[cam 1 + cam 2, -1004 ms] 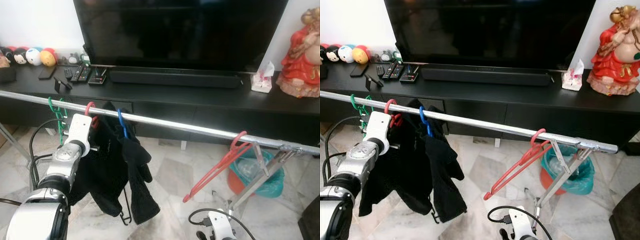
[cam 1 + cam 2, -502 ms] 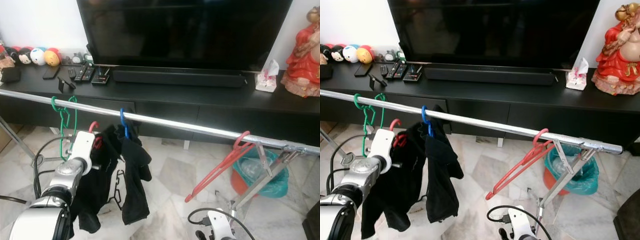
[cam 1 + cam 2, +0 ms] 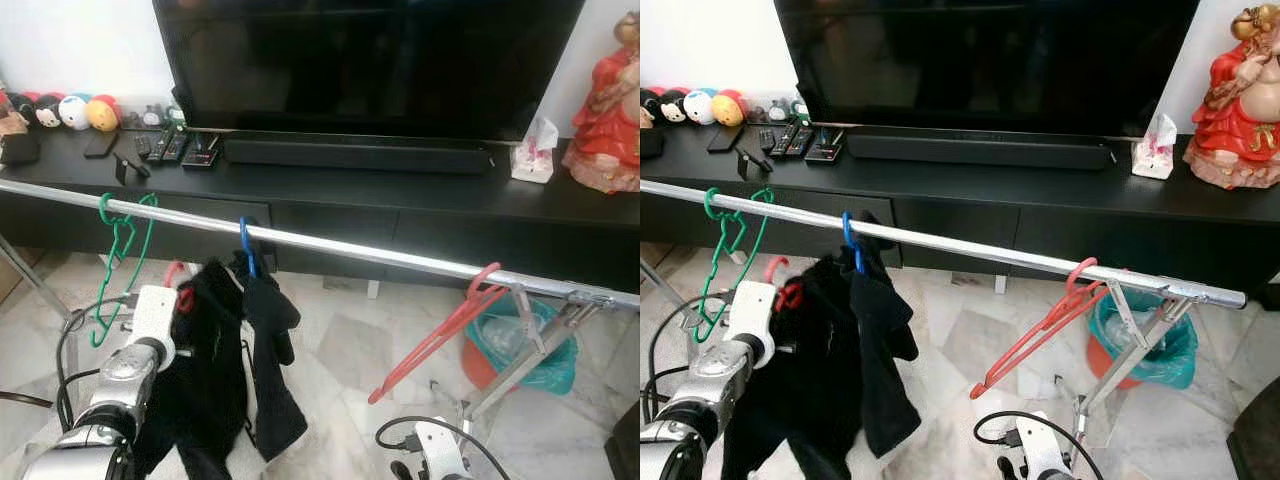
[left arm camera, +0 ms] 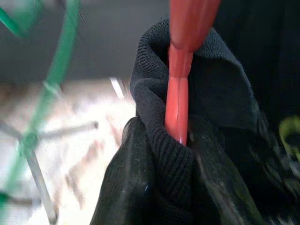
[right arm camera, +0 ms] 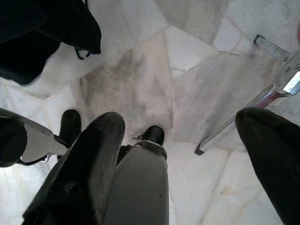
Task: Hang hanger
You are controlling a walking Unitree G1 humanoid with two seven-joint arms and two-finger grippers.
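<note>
A red hanger point(image 3: 178, 278) carrying a black garment point(image 3: 207, 380) hangs from my left gripper point(image 3: 172, 305), which is shut on it. The hook sits below the silver rail point(image 3: 350, 248) and off it. In the left wrist view the red hanger neck point(image 4: 178, 108) rises out of the black collar point(image 4: 154, 136). On the rail hang a green hanger point(image 3: 120, 250), a blue hanger point(image 3: 245, 250) with another black garment point(image 3: 270, 350), and an empty red hanger point(image 3: 440, 330) on the right. My right gripper point(image 5: 180, 119) hangs low over the floor, open.
Behind the rail stands a black TV console point(image 3: 400, 200) with a TV point(image 3: 370, 60), remotes point(image 3: 165, 148), plush toys point(image 3: 70, 110) and a red statue point(image 3: 610, 110). A teal bin point(image 3: 515, 345) sits by the rack's folding leg point(image 3: 520, 370). The floor is marble point(image 5: 140, 79).
My left gripper has come down with the red hanger and garment; its hook was at the rail and now hangs below it. The green hanger swings. The camera shifted slightly.
</note>
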